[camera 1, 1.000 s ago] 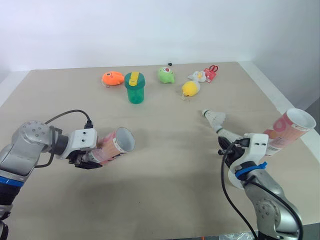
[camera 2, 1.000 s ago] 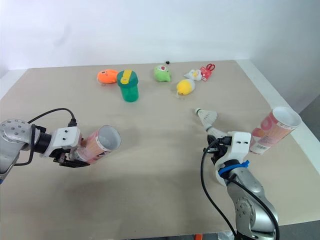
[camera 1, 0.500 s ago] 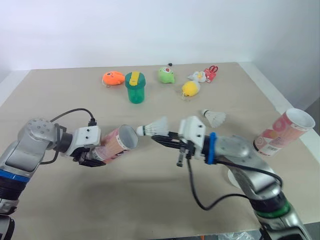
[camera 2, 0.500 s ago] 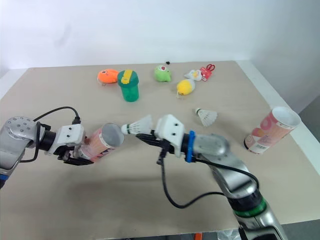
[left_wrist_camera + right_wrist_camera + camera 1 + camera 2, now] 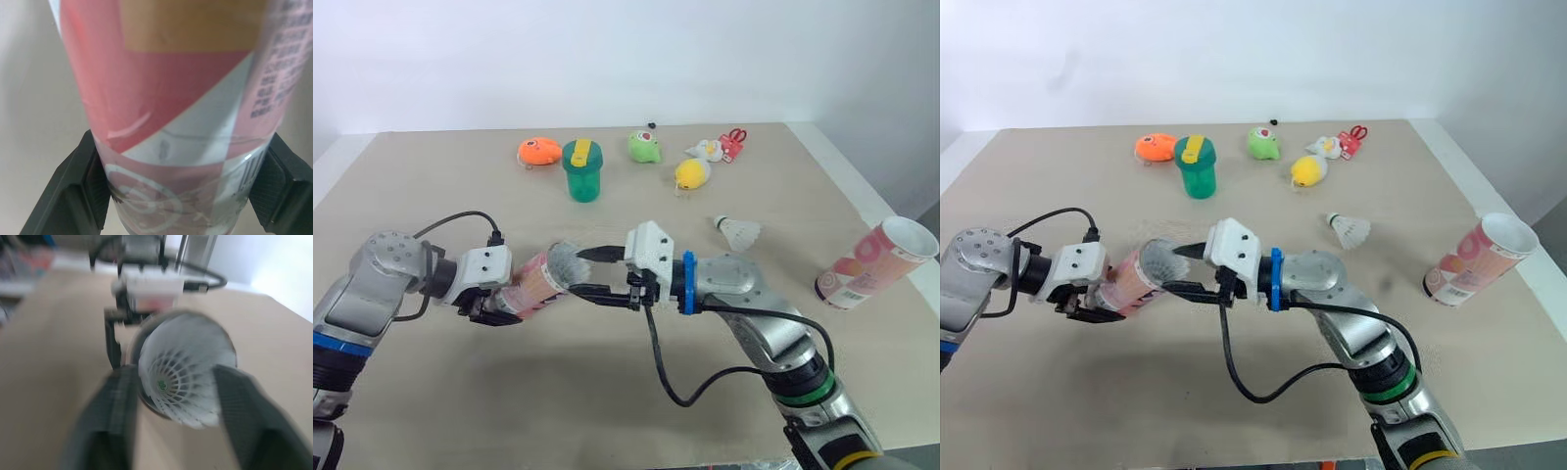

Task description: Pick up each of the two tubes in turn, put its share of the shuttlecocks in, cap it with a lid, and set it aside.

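My left pincer [image 5: 501, 302] clamps the tube [image 5: 534, 282], its mouth facing my right pincer [image 5: 578, 272], which is spread around the shuttlecock [image 5: 565, 262] seated in that mouth.

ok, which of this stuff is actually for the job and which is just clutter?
Job: tube in left gripper, shuttlecock at its mouth, spare shuttlecock, second tube.
Clutter: orange toy, green cup, green toy, yellow toy, white toy, red scissors.

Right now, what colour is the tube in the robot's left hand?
Pink-red and white, with small print; the tube shows best in the left wrist view.
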